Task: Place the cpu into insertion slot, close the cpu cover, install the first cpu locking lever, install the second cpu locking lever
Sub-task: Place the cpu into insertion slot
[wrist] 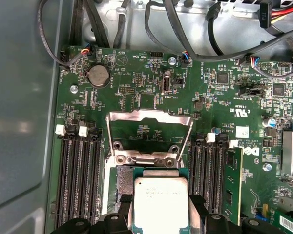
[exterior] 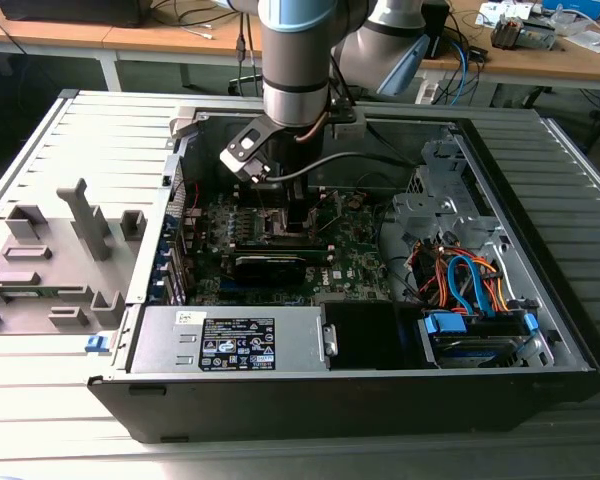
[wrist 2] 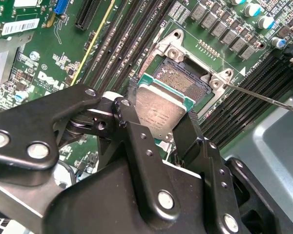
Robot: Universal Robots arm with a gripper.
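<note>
bg: wood desks w/ cables | surface: grey ribbed metal table | light even, indoor

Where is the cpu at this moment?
In the first wrist view the cpu is gripped by the tool, partly over the insertion slot, beside the open cpu cover.

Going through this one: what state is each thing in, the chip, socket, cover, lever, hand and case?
cpu: gripped at two edges, held over the insertion slot, not seated.
hand: shut on the cpu.
insertion slot: uncovered, contacts partly visible beyond the cpu.
cpu cover: swung open, standing up.
locking lever: unlatched, sticking out from the insertion slot.
computer case: lying on its side, panel off.
</note>
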